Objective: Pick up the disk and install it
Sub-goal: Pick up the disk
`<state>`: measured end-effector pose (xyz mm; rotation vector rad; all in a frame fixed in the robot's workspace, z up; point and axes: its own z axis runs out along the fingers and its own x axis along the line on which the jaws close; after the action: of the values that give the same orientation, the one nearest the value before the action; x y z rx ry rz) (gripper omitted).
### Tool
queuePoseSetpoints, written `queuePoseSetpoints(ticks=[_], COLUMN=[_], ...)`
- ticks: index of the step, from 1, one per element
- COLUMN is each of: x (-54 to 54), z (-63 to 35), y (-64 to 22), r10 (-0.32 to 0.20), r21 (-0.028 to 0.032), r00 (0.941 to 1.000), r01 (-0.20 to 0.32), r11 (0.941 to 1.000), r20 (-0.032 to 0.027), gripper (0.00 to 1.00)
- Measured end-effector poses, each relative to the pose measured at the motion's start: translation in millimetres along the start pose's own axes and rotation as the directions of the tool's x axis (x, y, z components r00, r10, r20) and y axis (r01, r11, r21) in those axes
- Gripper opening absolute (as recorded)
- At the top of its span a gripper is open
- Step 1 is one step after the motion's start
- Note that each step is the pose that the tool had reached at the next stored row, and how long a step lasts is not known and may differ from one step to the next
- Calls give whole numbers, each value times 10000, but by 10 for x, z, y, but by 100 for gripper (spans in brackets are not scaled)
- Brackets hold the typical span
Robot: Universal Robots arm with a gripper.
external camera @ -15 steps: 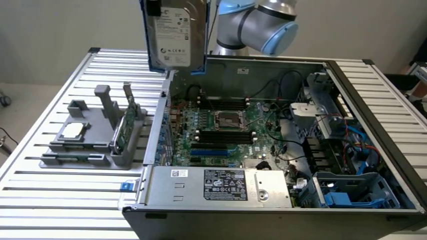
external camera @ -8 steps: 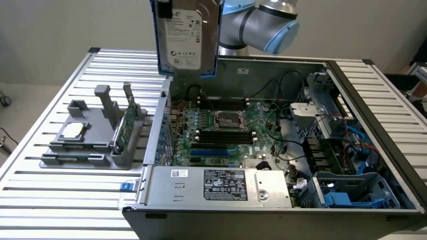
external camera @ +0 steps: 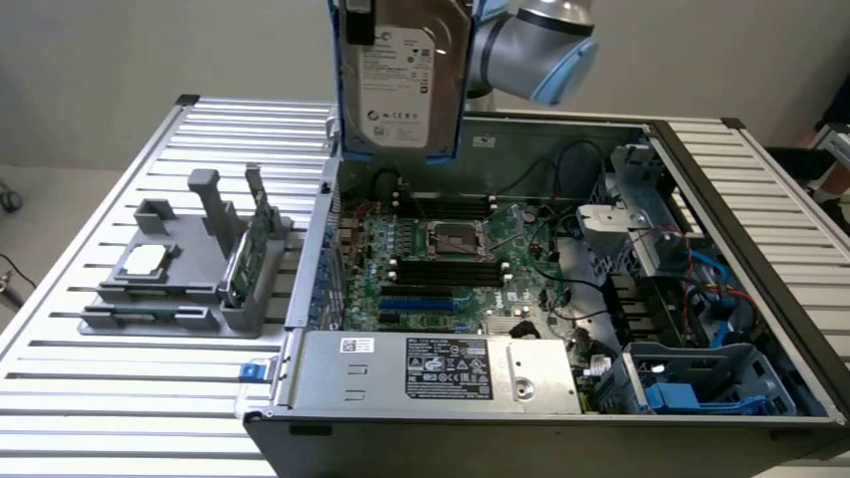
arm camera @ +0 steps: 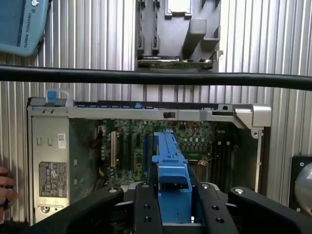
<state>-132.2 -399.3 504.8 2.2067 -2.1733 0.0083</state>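
Observation:
The disk, silver-grey with a white label and a blue carrier frame, hangs upright above the far corner of the open computer case nearest the exterior view's left. In the wrist view its blue carrier edge runs between my black fingers, and my gripper is shut on it. Below it lies the green motherboard inside the case. The arm's grey and blue wrist joint sits just behind the disk.
A grey fixture on the slatted table holds a small silver chip and a green card. The power supply fills the case's near side, with a blue-trimmed drive bay beside it. A black cable crosses the wrist view. A person's fingertips show at its edge.

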Motion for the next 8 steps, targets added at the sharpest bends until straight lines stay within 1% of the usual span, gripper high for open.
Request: queuePoseSetpoints(ticks=[8], x=[120], z=[-6], y=[-310], r10=[-1], r21=[-26], r00=[10000], r01=[1], r11=[10000], r20=[41], gripper=[33])
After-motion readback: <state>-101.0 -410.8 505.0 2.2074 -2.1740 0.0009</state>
